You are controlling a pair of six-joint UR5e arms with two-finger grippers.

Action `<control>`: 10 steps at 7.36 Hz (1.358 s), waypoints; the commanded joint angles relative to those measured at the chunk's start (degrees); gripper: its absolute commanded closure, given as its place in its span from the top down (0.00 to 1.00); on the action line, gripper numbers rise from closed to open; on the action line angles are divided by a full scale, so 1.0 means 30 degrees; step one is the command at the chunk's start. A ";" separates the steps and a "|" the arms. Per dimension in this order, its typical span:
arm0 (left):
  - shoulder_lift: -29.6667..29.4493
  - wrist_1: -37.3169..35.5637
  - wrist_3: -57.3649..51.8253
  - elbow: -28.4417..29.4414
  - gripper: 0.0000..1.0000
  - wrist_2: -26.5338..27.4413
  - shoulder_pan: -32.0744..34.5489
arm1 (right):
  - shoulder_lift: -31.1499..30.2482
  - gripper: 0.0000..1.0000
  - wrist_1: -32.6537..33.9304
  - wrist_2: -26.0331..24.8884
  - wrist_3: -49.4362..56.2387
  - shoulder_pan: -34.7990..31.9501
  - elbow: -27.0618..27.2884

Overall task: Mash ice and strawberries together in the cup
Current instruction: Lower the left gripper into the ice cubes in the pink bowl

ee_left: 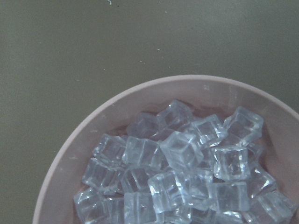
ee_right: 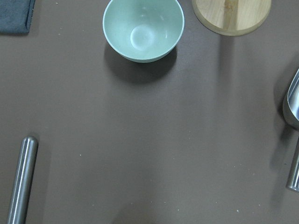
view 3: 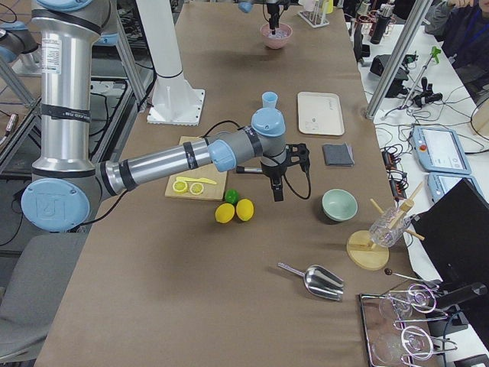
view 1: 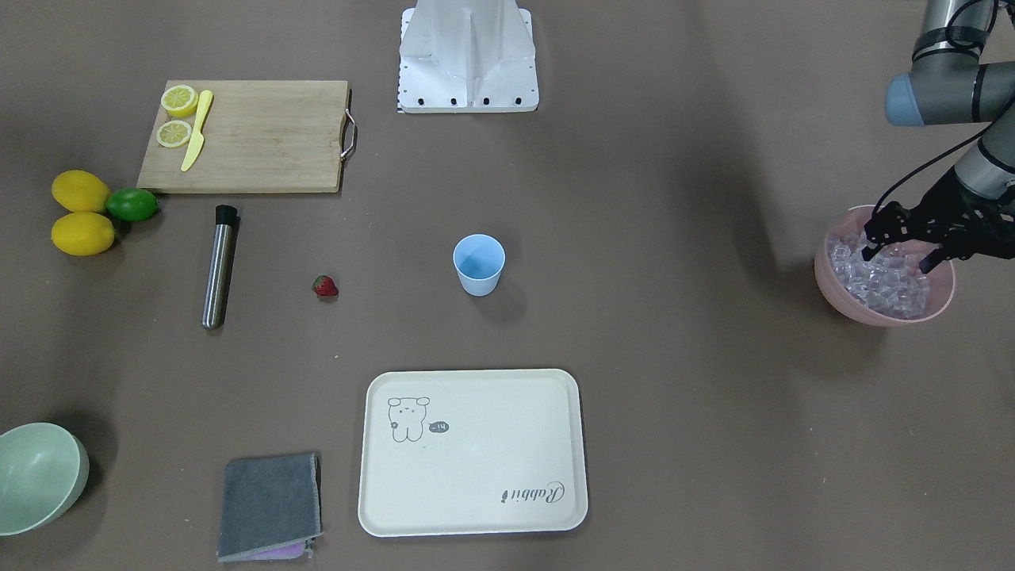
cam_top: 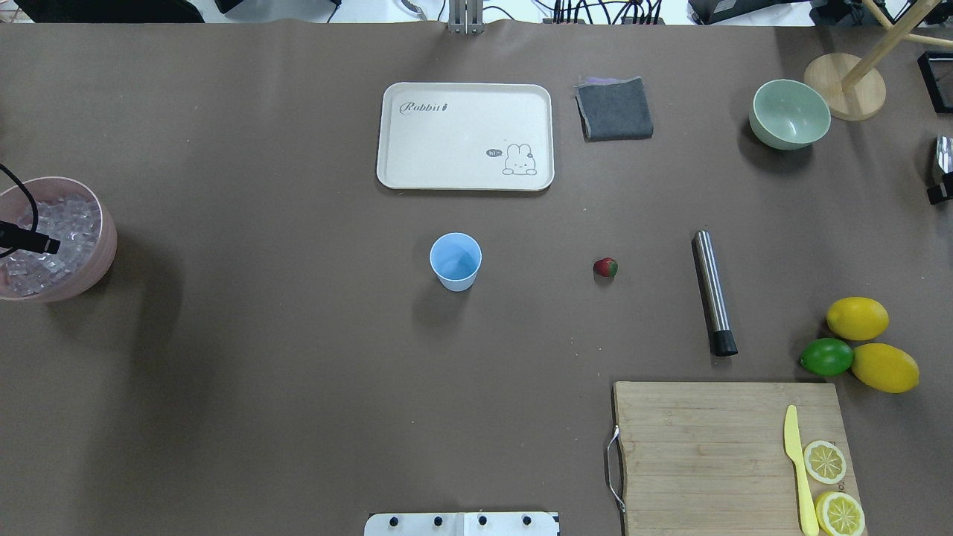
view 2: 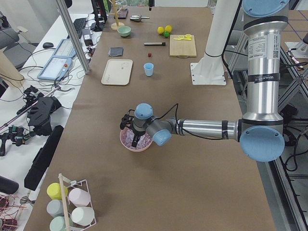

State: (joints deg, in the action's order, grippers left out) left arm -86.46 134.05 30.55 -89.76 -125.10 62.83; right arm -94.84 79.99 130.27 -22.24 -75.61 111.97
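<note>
Left gripper (view 1: 896, 262) hangs over the pink bowl (view 1: 840, 305), its black fingers (view 1: 869, 252) spread apart just above the heap. And what a heap: the ice (ee_left: 182, 149) is a pile of clear, glassy cubes with rounded edges, catching the light against the bowl's smooth matte pink wall.

Out in the middle stands the cup (view 1: 479, 266), a tapered light-blue plastic tumbler, upright and well apart from the bowl. The strawberry (view 1: 325, 286) lies on its side on the bare surface between the cup and a brushed-steel cylinder (view 1: 220, 266) with a black cap.

The right gripper (view 3: 276, 195) points down near the lemons (view 3: 235, 211); its fingers are apart.

The worktop (view 1: 634, 198) wears a flat, matte brown covering. On it sit a cream tray (view 1: 476, 507) with rounded corners, a folded grey cloth (view 1: 270, 503), a glossy pale green bowl (ee_right: 143, 29) and a bamboo cutting board (view 1: 262, 135) with a metal handle.

Beside the worktop runs a white bench (view 2: 29, 57) strewn with cables.
</note>
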 commanded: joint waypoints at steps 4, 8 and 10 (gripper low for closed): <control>0.0051 0.0054 -0.2333 0.0009 0.97 0.0040 -0.0113 | -0.0028 1.00 -0.0003 -0.0034 0.0000 0.0037 -0.0029; -0.0096 0.0054 -0.2363 -0.0021 0.97 0.0069 -0.0434 | -0.0058 1.00 -0.0003 -0.0034 0.0000 0.0037 -0.0058; -0.0125 0.0054 -0.2363 0.0008 0.97 0.0708 -0.0842 | -0.0058 1.00 -0.0002 -0.0034 0.0000 0.0037 -0.0059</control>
State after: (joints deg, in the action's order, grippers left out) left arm -86.81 134.21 23.47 -89.80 -124.39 61.21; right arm -95.01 80.02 130.17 -22.24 -75.50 111.81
